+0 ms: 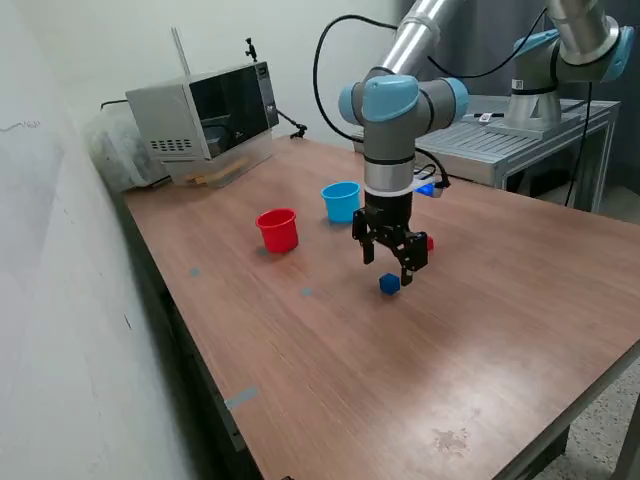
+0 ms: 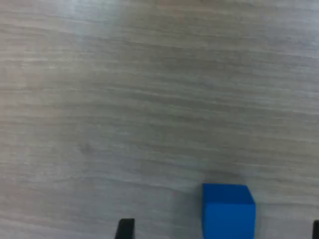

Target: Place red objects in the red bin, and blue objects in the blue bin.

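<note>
**Claw Hangs Over a Blue Cube**

A microwave (image 1: 205,110) sits at the far end of the table (image 1: 330,370). The red cup (image 1: 278,230) and light blue cup (image 1: 341,200) stand near each other. A red cube (image 1: 429,243) peeks out behind the claw (image 1: 387,268). The arm points straight down, claw spread wide just above the blue cube (image 1: 389,284).

A wooden table (image 1: 330,360) fills most of the exterior view, its brown grain also filling the wrist view. On its far corner, toward the exterior view's left, stands a grey microwave (image 1: 205,112) with a dark door, resting on a clear plastic tray (image 1: 225,165). A crumpled plastic bag (image 1: 112,150) lies just beside the microwave, against the white wall (image 1: 60,300). A few small strips of pale tape (image 1: 241,397) stick to the tabletop toward its left edge. Behind the table, at the exterior view's right, stands a grey metal bench (image 1: 520,140)
</note>
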{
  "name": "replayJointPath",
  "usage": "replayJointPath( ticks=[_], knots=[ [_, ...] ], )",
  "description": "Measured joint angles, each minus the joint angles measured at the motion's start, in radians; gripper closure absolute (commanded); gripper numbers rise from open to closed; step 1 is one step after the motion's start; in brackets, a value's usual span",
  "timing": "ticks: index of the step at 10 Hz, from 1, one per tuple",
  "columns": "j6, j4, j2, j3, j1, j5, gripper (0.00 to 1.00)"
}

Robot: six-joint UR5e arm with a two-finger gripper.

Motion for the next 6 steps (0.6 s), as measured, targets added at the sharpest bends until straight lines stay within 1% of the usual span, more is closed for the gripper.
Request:
replayJointPath(
  ticks=[6],
  knots=[
    [-0.002,-0.002,-0.002,0.009,0.006,0.001,0.00]
  ],
)
